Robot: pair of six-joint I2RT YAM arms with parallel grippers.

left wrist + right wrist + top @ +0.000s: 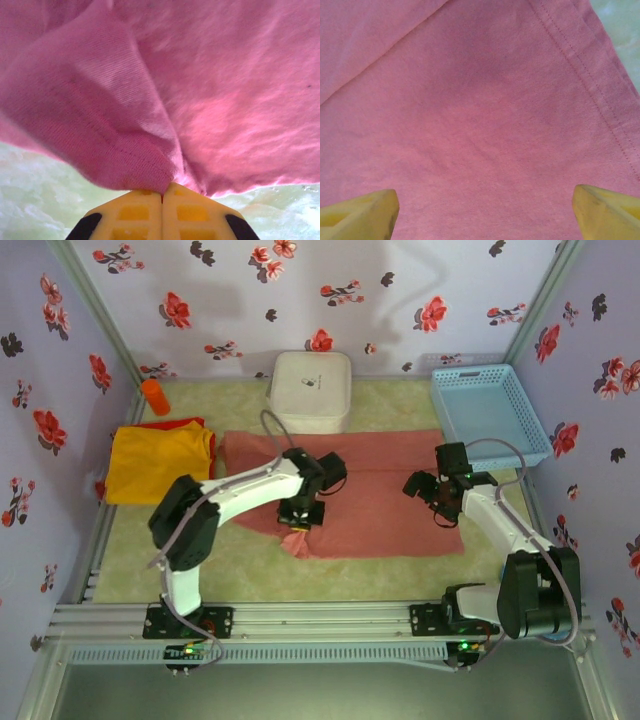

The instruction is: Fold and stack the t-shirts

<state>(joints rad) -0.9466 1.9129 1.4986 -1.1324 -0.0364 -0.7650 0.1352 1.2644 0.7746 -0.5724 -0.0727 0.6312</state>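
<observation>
A salmon-pink t-shirt (375, 495) lies spread across the middle of the table. My left gripper (298, 523) is shut on the pink t-shirt (210, 100) near the cloth's front-left corner; its yellow fingertips (140, 212) pinch a bunched hemmed fold. My right gripper (432, 490) hangs over the shirt's right part, open, with flat pink t-shirt cloth (470, 125) and a stitched hem under its spread yellow fingertips (362, 215). A yellow-orange t-shirt (160, 462) lies folded at the left, and a red t-shirt (180, 424) peeks out at its far edge.
A white rounded box (311, 390) stands behind the pink shirt. A light blue basket (490, 415) sits at the back right. An orange cylinder (155, 397) lies at the back left corner. Flowered walls close in the table on three sides.
</observation>
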